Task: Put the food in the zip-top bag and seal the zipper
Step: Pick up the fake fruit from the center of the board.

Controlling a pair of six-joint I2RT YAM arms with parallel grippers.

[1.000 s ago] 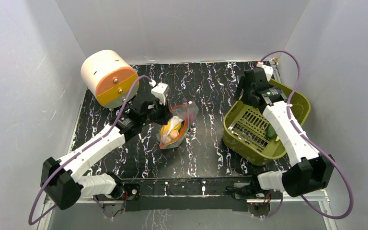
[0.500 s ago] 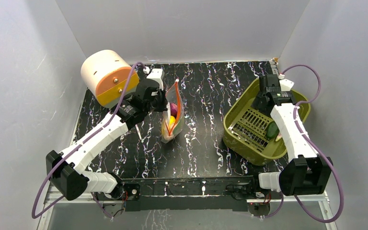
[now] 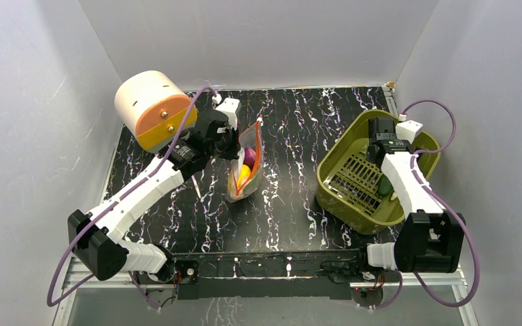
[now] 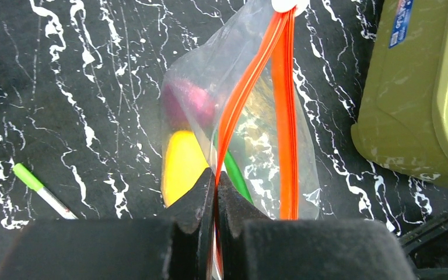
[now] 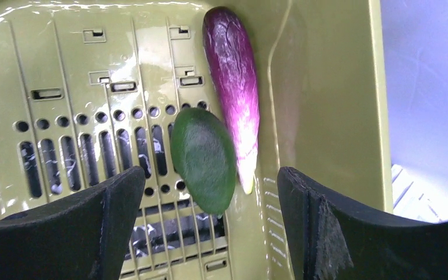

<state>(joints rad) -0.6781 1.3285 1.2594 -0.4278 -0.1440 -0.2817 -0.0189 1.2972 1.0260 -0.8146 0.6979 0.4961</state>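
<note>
On the black marbled tabletop (image 3: 285,217) lies a green-capped marker (image 4: 38,189), just left of the zip-top bag (image 3: 247,178). The bag stands upright with its bottom on the tabletop. Through the clear plastic I can see a yellow lemon-like piece (image 4: 181,163) low down, a pink-purple round piece (image 4: 186,102) above it, and a green bit (image 4: 233,175) beside the yellow one.

My left gripper (image 4: 216,192) has its jaws pressed together on one lip of the orange-red zipper (image 4: 251,87). The other lip bows away from it, so the mouth gapes.

Off to the right, well apart from the bag, sits the olive-green slotted basket (image 3: 340,173). My right gripper (image 5: 210,172) hangs over its floor with the jaws spread wide and nothing between them. Below it a flat green piece (image 5: 204,160) lies on the slots, touching the dark purple eggplant (image 5: 236,87), which runs along the basket's wall.

Farthest back on the left is a cream drum (image 3: 153,109) with an orange face.
</note>
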